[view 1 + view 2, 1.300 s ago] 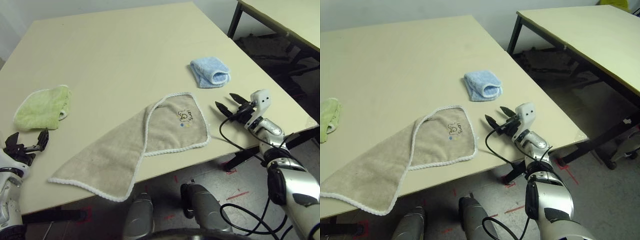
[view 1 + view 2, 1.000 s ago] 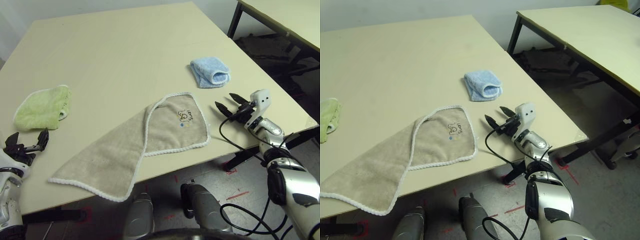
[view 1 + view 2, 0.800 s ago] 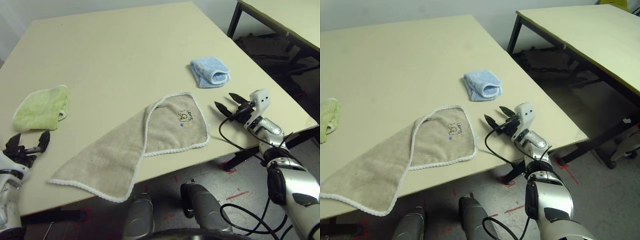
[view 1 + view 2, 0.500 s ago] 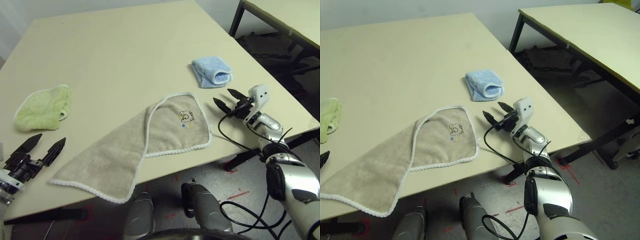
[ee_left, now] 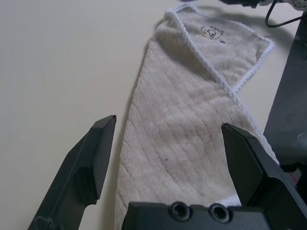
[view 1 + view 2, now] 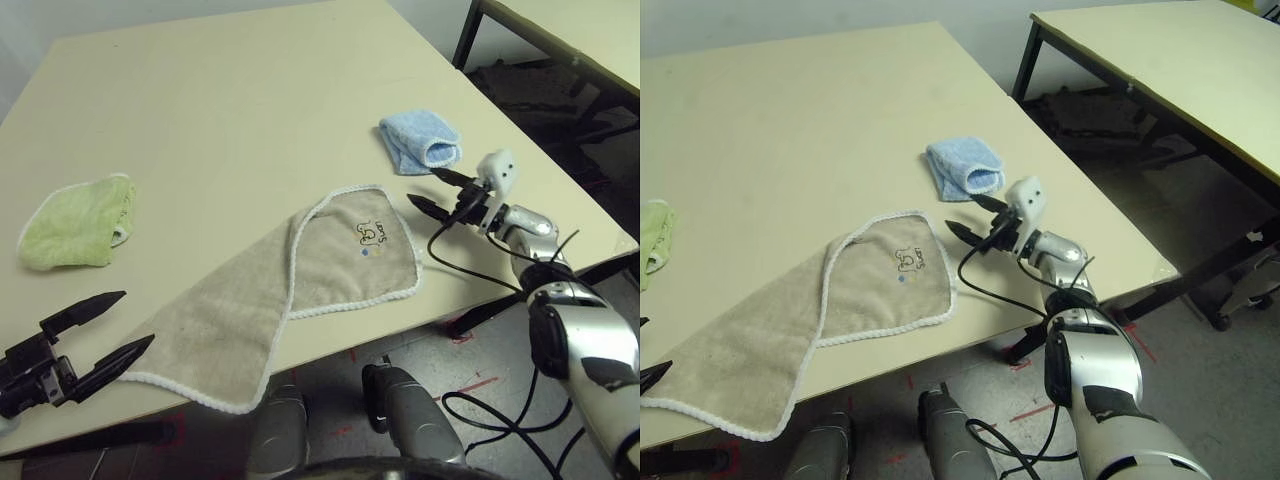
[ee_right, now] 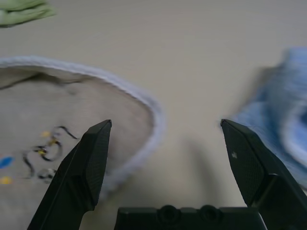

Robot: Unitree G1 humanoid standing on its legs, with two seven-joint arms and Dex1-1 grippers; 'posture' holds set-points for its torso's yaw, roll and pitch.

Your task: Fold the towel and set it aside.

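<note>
At the near table edge we see the left gripper [image 6: 98,335] with its two black fingers spread wide and empty, aimed at the near end of the towel [image 6: 290,290]. The towel lies diagonally across the front of the table [image 6: 230,110], one end already lapped over itself so that the embroidered logo [image 6: 371,236] faces up; its near corner reaches the table edge. We judge the task barely begun: at most one partial fold exists, neither gripper grips the cloth, and the remaining folds and the setting aside are not yet done. Just beyond the logo corner hovers the right gripper [image 6: 440,192], fingers likewise spread and empty. Farther back lie the green cloth [image 6: 75,222] on the left and the blue cloth [image 6: 420,140] on the right. The left wrist view adds the terry weave and the diagonal line of the scalloped edging [image 5: 242,81]; the right wrist view shows the towel's rounded corner [image 7: 144,103] between that gripper's fingers, apart from the blue cloth.
</note>
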